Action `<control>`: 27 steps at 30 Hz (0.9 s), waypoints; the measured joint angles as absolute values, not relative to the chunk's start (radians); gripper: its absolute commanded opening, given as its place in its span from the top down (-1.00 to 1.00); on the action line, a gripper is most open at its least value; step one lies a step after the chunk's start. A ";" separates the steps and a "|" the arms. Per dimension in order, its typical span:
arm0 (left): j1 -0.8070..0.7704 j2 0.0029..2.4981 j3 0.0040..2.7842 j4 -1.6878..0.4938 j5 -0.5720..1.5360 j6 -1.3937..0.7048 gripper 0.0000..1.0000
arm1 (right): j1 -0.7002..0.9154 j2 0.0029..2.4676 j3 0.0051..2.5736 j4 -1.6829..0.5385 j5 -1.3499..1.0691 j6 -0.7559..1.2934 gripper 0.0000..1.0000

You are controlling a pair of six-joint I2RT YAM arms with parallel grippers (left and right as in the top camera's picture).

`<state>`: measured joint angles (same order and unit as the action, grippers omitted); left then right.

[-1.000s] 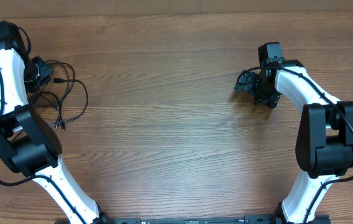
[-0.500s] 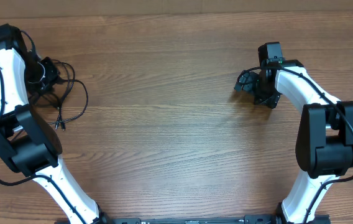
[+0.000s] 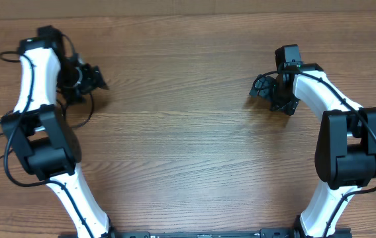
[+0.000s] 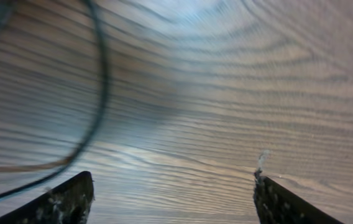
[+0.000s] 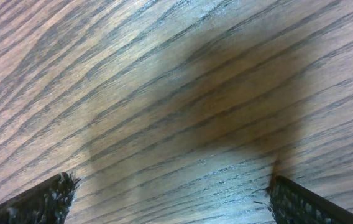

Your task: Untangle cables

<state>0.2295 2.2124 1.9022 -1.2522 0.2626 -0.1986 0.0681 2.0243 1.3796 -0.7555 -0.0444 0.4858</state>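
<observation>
A brown wood-grain table [image 3: 188, 145] fills the overhead view, with one robot arm at each side.

The cables [image 3: 91, 109] lie at the left side of the table. They are thin black loops, mostly hidden under the left arm [image 3: 32, 79], with one curve showing just beside it. The left gripper [image 3: 94, 78] hangs just past the cables, on their far side and a little toward the table's middle. Its jaws stand wide apart with nothing between them.

In the blurred left wrist view, one of the cables [image 4: 102, 81] runs as a long curve up the left of the frame. It sits outside the gap between the fingers [image 4: 71, 199], so the gripper is not lined up on it.

The right gripper [image 3: 264, 89] is well apart, across the table. It is also spread wide and empty, over bare wood.

The left arm is much the nearer. Any next grasp probably calls for it to shift back toward the loops.

A paler strip borders the table's far edge. Nothing more of the room shows.
</observation>
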 measured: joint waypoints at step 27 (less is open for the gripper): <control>-0.235 2.156 1.575 -1.000 0.250 -0.206 -1.00 | 0.068 2.024 1.380 -0.756 -0.044 0.486 -1.00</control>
